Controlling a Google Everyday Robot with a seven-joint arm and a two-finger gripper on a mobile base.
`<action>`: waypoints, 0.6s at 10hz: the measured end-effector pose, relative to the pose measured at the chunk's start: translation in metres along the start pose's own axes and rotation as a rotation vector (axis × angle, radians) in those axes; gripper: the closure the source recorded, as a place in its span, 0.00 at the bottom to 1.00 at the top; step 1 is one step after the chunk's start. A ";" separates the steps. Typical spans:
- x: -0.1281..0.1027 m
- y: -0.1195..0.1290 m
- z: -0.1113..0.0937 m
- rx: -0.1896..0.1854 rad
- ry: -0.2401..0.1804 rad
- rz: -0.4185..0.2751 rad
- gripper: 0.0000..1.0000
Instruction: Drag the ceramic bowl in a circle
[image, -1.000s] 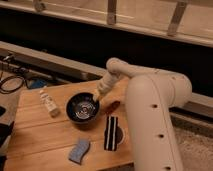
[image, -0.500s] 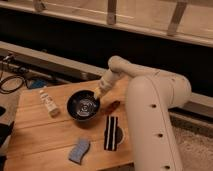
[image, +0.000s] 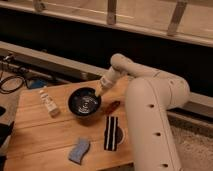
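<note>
Ceramic bowl (image: 84, 104) upright near the middle of the bench (image: 40, 137). Hand (image: 99, 92) down at its rim, on the side toward the bench's far edge — wide or narrow, impossible to tell. Contact seemingly made; portion of circle traced not readable — probably dragging left to do.

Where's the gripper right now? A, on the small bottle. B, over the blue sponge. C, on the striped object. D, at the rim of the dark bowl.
D: the gripper is at the rim of the ceramic bowl, on the side nearest the arm, away from the other items.
</note>
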 end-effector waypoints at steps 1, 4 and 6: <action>-0.002 -0.001 0.001 0.006 -0.006 0.006 1.00; -0.015 -0.012 0.000 0.071 -0.143 0.133 1.00; -0.024 -0.016 0.002 0.109 -0.169 0.180 1.00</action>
